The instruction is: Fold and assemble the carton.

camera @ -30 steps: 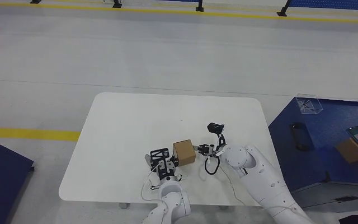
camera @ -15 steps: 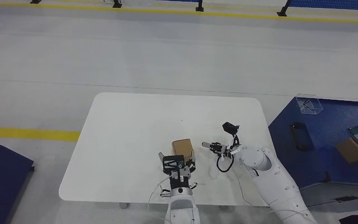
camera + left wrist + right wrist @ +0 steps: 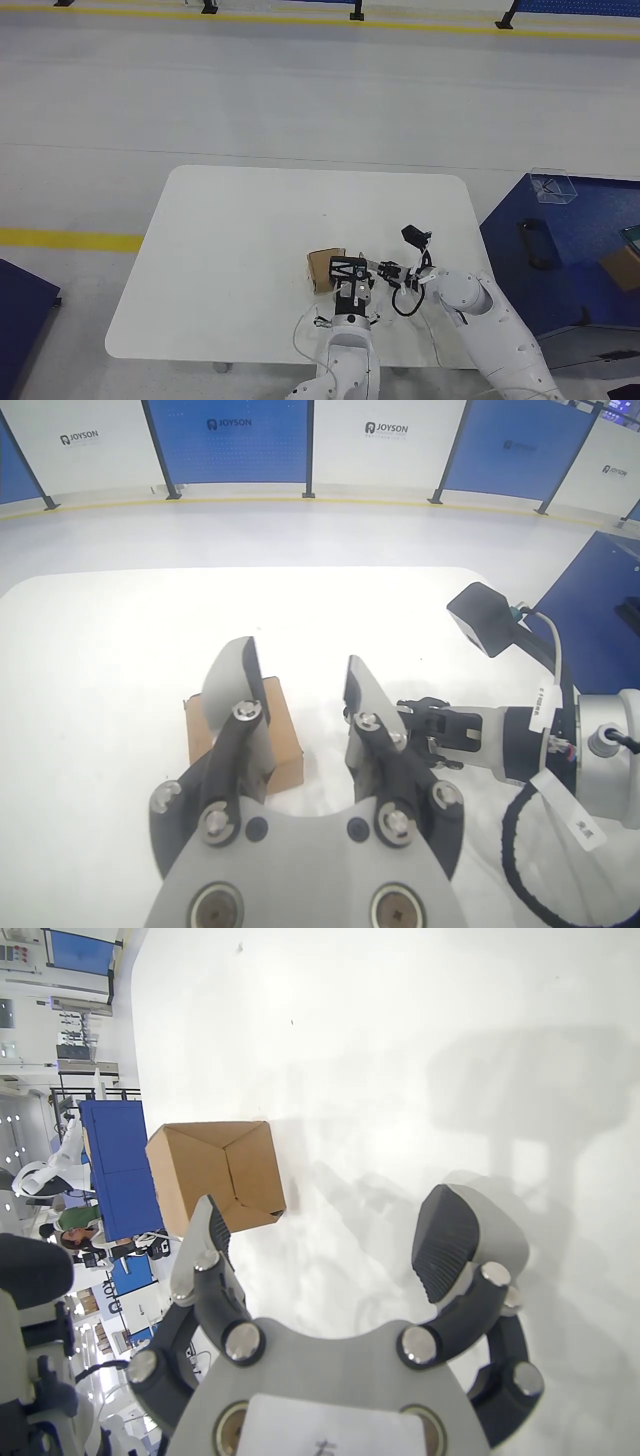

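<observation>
The left jaws are closing and hold nothing. One finger [image 3: 235,680] stands in front of the edge of the carton [image 3: 287,730] [image 3: 322,268], and I cannot tell whether it touches. The other finger [image 3: 367,695] is just beside the carton, apart from it. The right jaws are released, wide and empty. They point at the carton from the same side but a little further off, so the left jaws stand between the carton and them.

The left arm [image 3: 345,345] comes from the near desk edge toward the carton. The right arm [image 3: 470,300] lies low and bent, its wrist turned sideways to the carton, with a black camera [image 3: 482,617] above it. White tags [image 3: 582,825] with small print hang on this arm.

The carton is small and brown and stands on the white desk [image 3: 230,250]. Its end toward the right jaws shows flaps folded inward. Beyond the carton are the pale floor [image 3: 300,90], a yellow line [image 3: 70,240] and blue-and-white panels [image 3: 235,445] with printed marks. A blue cabinet [image 3: 560,260] stands past the right arm.
</observation>
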`<state>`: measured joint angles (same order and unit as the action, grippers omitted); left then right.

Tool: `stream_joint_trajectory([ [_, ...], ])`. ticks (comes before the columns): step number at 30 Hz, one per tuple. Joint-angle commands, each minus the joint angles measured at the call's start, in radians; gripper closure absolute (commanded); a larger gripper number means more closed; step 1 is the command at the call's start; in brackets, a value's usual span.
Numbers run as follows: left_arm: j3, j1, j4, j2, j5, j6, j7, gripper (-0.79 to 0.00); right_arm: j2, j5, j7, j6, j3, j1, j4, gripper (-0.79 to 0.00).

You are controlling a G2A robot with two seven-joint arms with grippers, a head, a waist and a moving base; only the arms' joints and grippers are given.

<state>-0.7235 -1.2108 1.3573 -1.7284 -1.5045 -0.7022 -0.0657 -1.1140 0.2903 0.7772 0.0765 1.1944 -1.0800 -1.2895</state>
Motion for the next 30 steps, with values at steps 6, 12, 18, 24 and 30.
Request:
stream_joint_trajectory([
  [6,-0.041,0.005,-0.013,0.005,-0.023,0.009,-0.043,0.0,0.0,0.0,0.0,0.0,0.0,0.0,0.0,-0.785],
  [12,-0.088,0.045,-0.028,0.005,-0.059,0.019,-0.221,0.0,0.0,0.0,0.0,0.0,0.0,0.0,0.0,-0.785],
  [18,-0.094,0.052,-0.055,-0.002,-0.082,0.036,-0.301,0.0,0.0,0.0,0.0,0.0,0.0,0.0,0.0,-0.785],
  [24,-0.098,0.068,-0.085,-0.016,-0.061,0.031,-0.305,0.0,0.0,0.0,0.0,0.0,0.0,0.0,0.0,-0.785],
  [30,-0.104,0.043,-0.08,-0.021,-0.055,0.04,-0.255,0.0,0.0,0.0,0.0,0.0,0.0,0.0,0.0,-0.785],
])
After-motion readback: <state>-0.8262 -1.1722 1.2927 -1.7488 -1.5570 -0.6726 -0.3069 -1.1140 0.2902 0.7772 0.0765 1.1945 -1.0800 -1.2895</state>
